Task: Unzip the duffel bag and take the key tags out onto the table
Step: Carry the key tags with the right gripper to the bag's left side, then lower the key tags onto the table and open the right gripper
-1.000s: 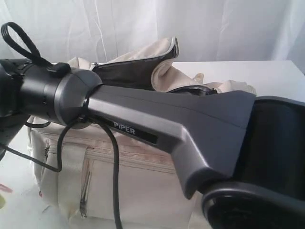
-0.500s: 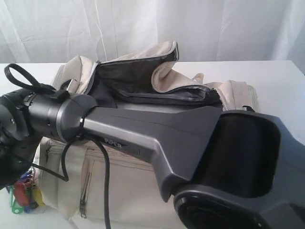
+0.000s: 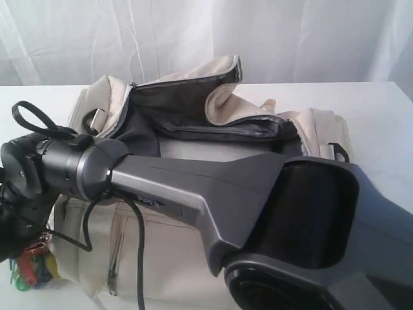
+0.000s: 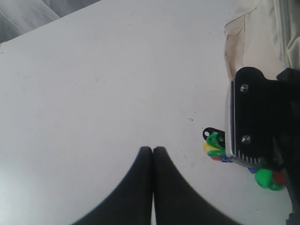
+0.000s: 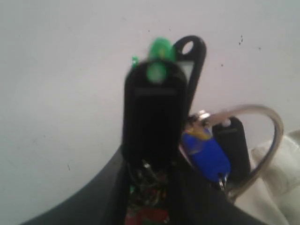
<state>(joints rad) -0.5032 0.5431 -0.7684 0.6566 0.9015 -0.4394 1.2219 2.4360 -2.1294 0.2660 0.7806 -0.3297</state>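
Note:
The cream duffel bag (image 3: 187, 248) stands on the white table (image 3: 381, 123), its top unzipped and the dark lining showing. My right arm reaches across the bag's front to the lower left. There my right gripper (image 5: 150, 187) is opening on the key tags (image 3: 29, 268), a bunch of red, yellow, blue and green tags lying on the table beside the bag's end. In the right wrist view a black tag (image 5: 152, 117), a blue tag (image 5: 206, 152) and a metal ring (image 5: 274, 126) lie by the jaws. My left gripper (image 4: 153, 149) is shut and empty over bare table, a short way from the key tags (image 4: 214, 145).
A white pleated curtain (image 3: 193, 32) closes the back. The right arm's grey forearm (image 3: 213, 187) covers much of the bag's front. The bag's end (image 4: 253, 37) lies close to the tags. Bare tabletop (image 4: 93, 84) spreads around the left gripper.
The right arm has swung down in front of the bag, bringing the key tags into view at the lower left and lowering them toward the table.

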